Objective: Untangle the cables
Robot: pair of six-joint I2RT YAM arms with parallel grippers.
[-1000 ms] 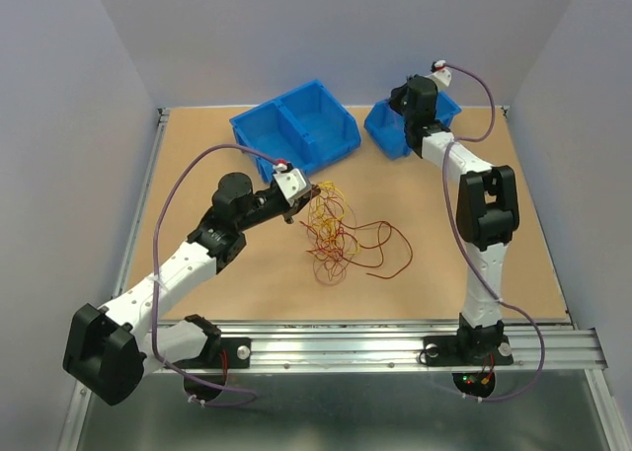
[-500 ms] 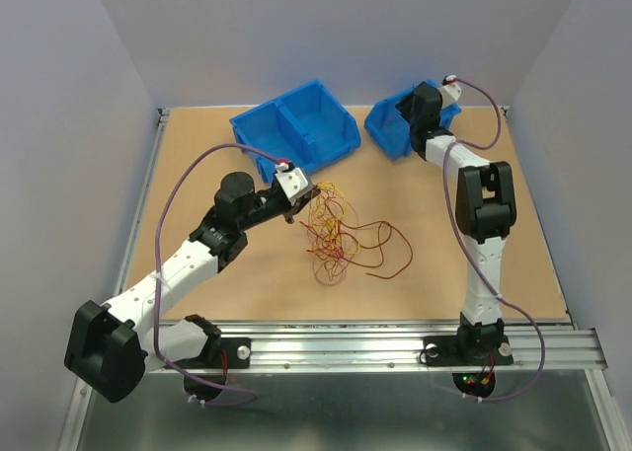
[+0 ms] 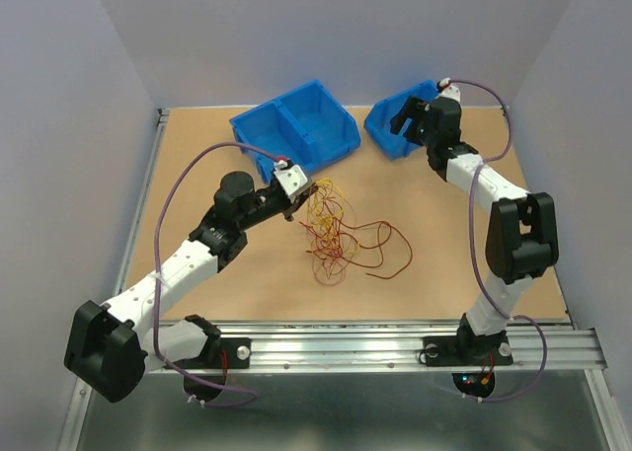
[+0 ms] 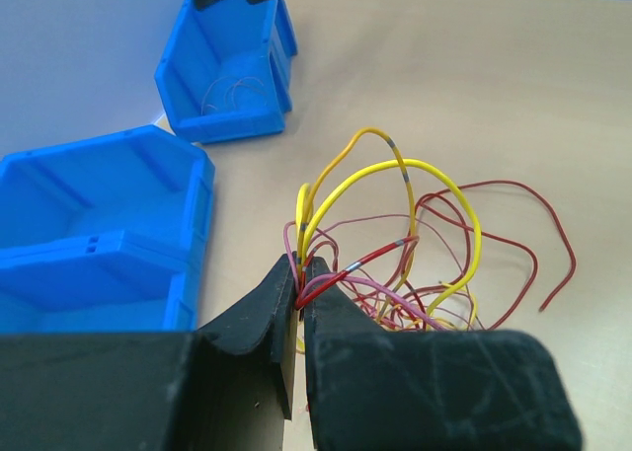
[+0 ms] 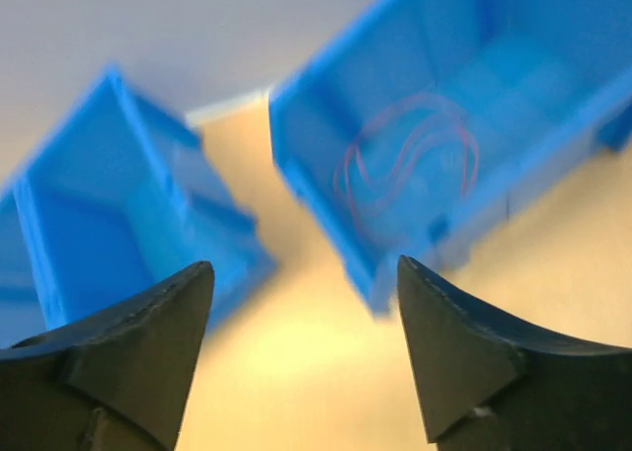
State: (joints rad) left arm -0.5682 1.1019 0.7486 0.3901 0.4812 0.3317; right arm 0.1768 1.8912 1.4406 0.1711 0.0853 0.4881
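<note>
The cables (image 3: 336, 236) lie as a loose red, yellow and orange tangle in the middle of the table. My left gripper (image 3: 297, 205) is at the tangle's upper left edge. In the left wrist view it (image 4: 301, 275) is shut on red, pink and yellow strands of the cables (image 4: 439, 173), which arch up from the fingertips. My right gripper (image 3: 407, 115) hangs over the small blue bin (image 3: 380, 135) at the back and stands open (image 5: 306, 283) with nothing between its fingers. A thin pink cable (image 5: 410, 160) lies coiled inside that bin (image 5: 306, 175).
A larger two-compartment blue bin (image 3: 296, 125) stands at the back, just behind my left gripper, and also shows in the wrist views (image 4: 89, 224) (image 5: 99, 204). Grey walls close in the table on three sides. A metal rail runs along the near edge.
My right gripper has gone from shut to open over the small bin, and the right arm's elbow has swung out to the right. The left arm and the tangle have not moved.
</note>
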